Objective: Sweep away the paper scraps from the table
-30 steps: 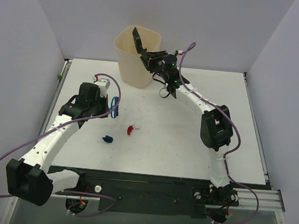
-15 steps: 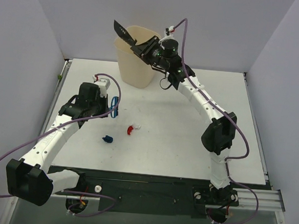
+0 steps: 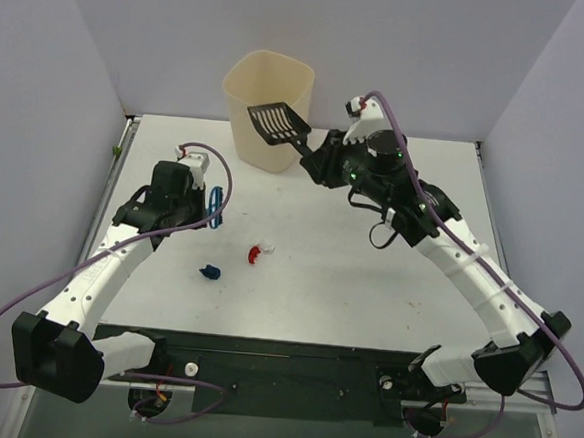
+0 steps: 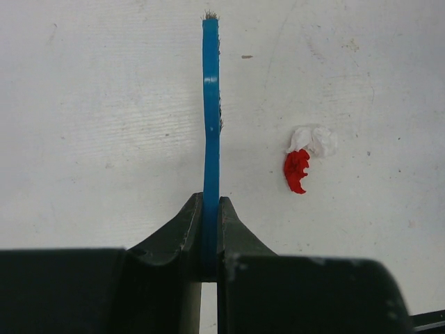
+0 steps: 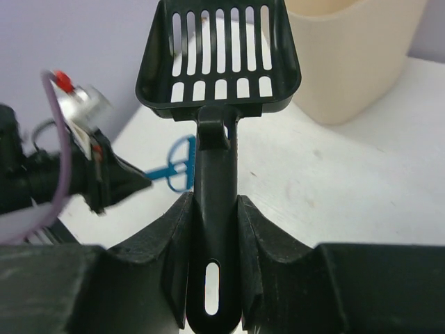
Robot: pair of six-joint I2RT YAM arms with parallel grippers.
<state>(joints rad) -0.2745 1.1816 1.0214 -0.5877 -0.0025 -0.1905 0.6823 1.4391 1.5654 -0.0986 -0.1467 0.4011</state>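
Paper scraps (image 3: 259,251) in view: three, all lying on the white table (image 3: 368,284) in its near-left part. Also one brush, one scoop, one bin, two arms.

The dark blue scrap (image 3: 209,271) lies nearest the arm bases; its shape is too small to resolve. The red and white scraps lie just beyond it and to its right. The two lie side by side, the white one farther from the left gripper (image 4: 211,212).

That gripper is clamped on the blue brush (image 4: 211,104), which is seen edge-on, long axis straight out from the jaws. The bristles are barely discernible.

The right gripper (image 5: 214,209) is closed on the handle of the black slotted scoop (image 5: 219,56). The handle points far-left, with the head in front of the cream bin (image 3: 246,126) at the far edge. The bin's inner walls are visible.
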